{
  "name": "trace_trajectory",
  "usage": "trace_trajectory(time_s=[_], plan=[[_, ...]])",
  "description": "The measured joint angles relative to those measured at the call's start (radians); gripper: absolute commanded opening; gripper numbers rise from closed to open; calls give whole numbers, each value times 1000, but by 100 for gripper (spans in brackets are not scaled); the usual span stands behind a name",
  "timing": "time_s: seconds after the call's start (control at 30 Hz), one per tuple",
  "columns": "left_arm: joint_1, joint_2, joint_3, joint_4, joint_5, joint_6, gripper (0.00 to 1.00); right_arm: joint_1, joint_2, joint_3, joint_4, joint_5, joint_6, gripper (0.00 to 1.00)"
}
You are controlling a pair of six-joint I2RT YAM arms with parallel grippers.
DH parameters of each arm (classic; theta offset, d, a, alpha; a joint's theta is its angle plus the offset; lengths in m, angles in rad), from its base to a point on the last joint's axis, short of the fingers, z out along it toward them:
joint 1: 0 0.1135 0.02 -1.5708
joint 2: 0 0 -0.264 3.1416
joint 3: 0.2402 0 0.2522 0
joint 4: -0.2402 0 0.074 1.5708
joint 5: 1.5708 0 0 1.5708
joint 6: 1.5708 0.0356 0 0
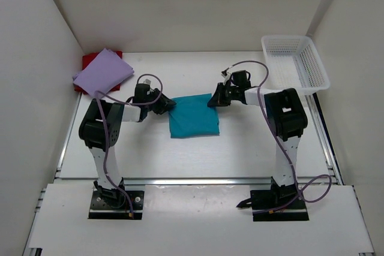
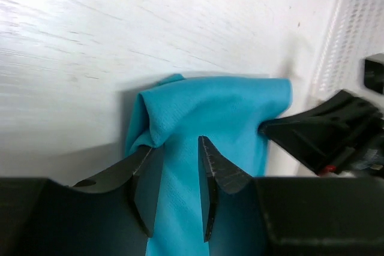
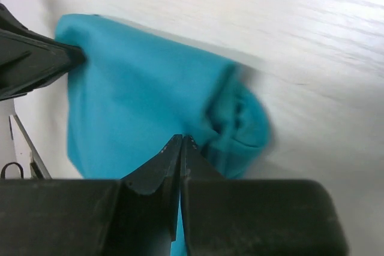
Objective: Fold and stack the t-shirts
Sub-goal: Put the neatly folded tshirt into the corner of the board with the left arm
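Note:
A teal t-shirt (image 1: pixel 193 116) lies partly folded in the middle of the table. My left gripper (image 1: pixel 171 105) is at its far left corner. In the left wrist view the left gripper (image 2: pixel 176 143) has its jaws apart with the teal cloth (image 2: pixel 222 109) running between them, a bunched fold against the left finger. My right gripper (image 1: pixel 212 101) is at the far right corner. In the right wrist view the right gripper (image 3: pixel 182 138) is shut on the teal shirt's (image 3: pixel 138 100) edge, next to a bunched lump. A folded purple t-shirt (image 1: pixel 103 71) lies on a red one (image 1: pixel 87 60) at the far left.
A white mesh basket (image 1: pixel 295 63) stands at the far right, partly over the table's right edge. White walls close in the table on the left, back and right. Each wrist view shows the other gripper's black fingers at the shirt's opposite corner.

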Motion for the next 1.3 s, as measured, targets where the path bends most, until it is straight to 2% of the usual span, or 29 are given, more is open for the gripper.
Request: trace_trajectory(time_s=[0.13,0.27,0.33,0.5,0.6,0.8,0.93,0.97,1.03,1.1,1.13,1.17,1.2,1.3], plan=[[40,41,1,56,44,-46,46,-23,80,58,-21,-55,21,1],[47,23,-27,121,63,-74,60,-27,90,112,-58,-43,10,0],[51,-16,-61,134,66,-77,65,-27,90,132,-76,-42,2,4],[50,-216,-133,42,-12,7,75,-16,40,119,-101,-34,-3,44],[42,-301,-144,-20,-71,84,76,-5,-73,35,-82,-21,-3,53],[0,-256,-195,-143,-122,203,73,11,-388,-233,40,-13,16,55],[-25,-186,-186,-60,-50,193,72,11,-495,-373,98,-14,35,56],[-33,-162,-175,-30,-27,183,70,11,-505,-398,104,-13,40,55],[-58,-94,-139,32,20,159,59,10,-514,-435,112,-15,46,56],[-92,-18,-87,79,55,135,34,5,-517,-460,114,-18,52,55],[-108,18,-65,96,66,121,8,-9,-536,-484,117,-20,57,54],[-133,71,-34,135,109,84,4,-9,-536,-485,117,-20,57,54],[-143,80,-10,105,114,72,0,-13,-547,-493,126,-20,58,54],[-156,146,154,21,123,61,0,-28,-618,-557,154,-27,63,53]])
